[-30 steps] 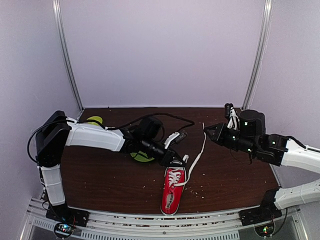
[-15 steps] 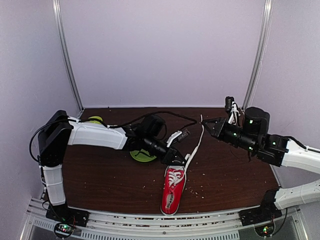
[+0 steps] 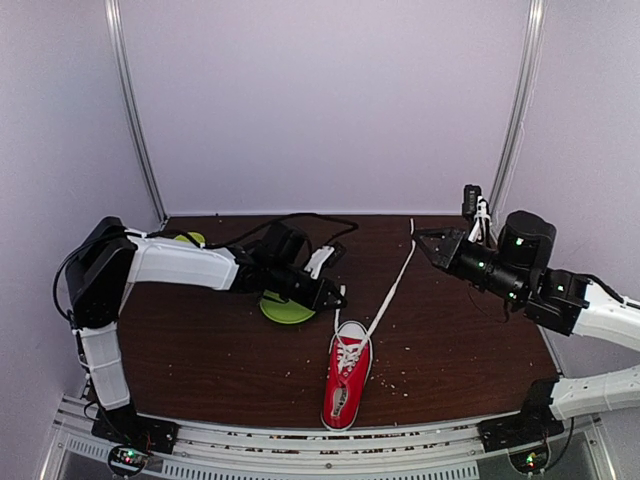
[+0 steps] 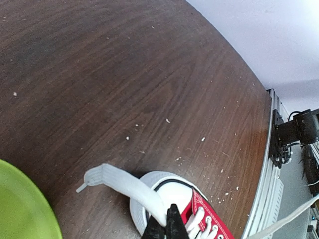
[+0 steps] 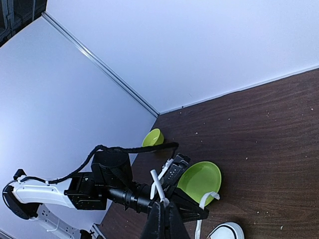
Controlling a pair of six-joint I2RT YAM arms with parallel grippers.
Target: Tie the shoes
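Observation:
The red sneaker (image 3: 345, 383) lies near the table's front edge, toe cap pointing away from the arm bases. My left gripper (image 3: 335, 297) is just beyond the toe, shut on one white lace; in the left wrist view its fingertips (image 4: 167, 220) pinch that lace (image 4: 124, 181) over the white toe cap (image 4: 157, 196). My right gripper (image 3: 420, 238) is raised at the back right, shut on the other lace (image 3: 390, 290), which runs straight and taut from the shoe. In the right wrist view the lace end (image 5: 156, 180) sticks up above the shut fingertips (image 5: 162, 208).
A green plate (image 3: 285, 310) lies under the left gripper, left of the shoe, also in the left wrist view (image 4: 20, 206). A small green bowl (image 3: 190, 240) sits at the back left. A black cable (image 3: 300, 218) arcs over the left arm. Crumbs dot the brown table (image 3: 220, 360).
My right gripper has risen and moved back to the right, drawing its lace taut. My left gripper has moved left and back from the shoe with its lace.

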